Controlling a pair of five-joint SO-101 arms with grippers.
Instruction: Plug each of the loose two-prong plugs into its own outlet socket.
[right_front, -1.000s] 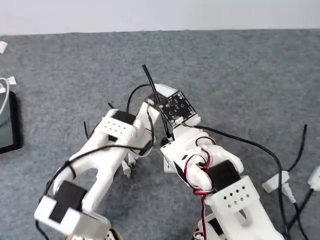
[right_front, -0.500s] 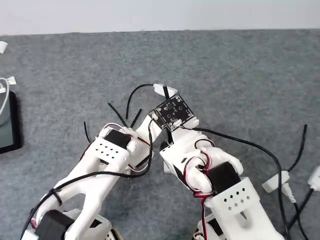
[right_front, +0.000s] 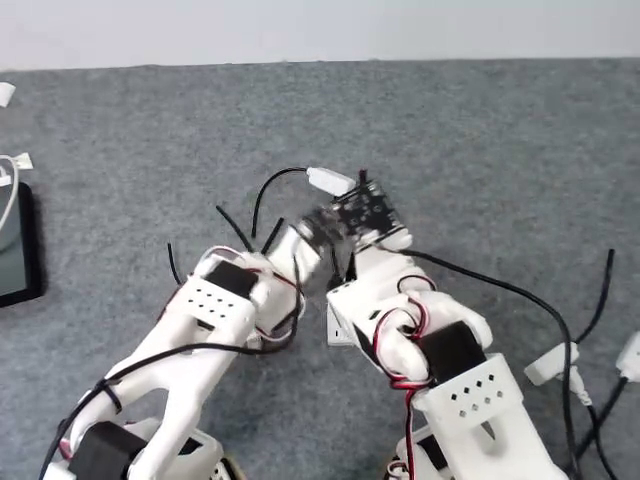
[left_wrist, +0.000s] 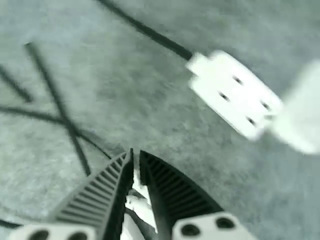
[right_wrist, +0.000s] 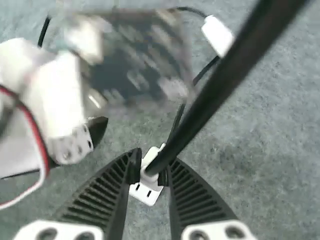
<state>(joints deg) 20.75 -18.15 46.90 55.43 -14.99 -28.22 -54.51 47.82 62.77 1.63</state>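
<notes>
A white outlet socket (left_wrist: 232, 92) on a black cable lies on the grey carpet, just ahead of my left gripper (left_wrist: 136, 152). That gripper is shut and empty. In the high view the same socket (right_front: 330, 181) lies just beyond the left arm's blurred wrist (right_front: 312, 232). My right gripper (right_wrist: 151, 159) is shut on a white plug (right_wrist: 146, 186), well above the carpet. Its stiff black cable (right_wrist: 220, 75) sticks up past the camera. The left arm's wrist and circuit board (right_wrist: 130, 65) are close in front of it.
Two loose white plugs (right_front: 553, 364) (right_front: 630, 353) with black cables lie at the right edge of the carpet. A dark flat device (right_front: 17, 240) sits at the left edge. Loose black cable ends (right_front: 232, 222) lie near the left arm. The two arms crowd together at the middle.
The left arm has turned its wrist a little. The right arm's wrist has turned a little to the right, taking the upright black cable with it.
</notes>
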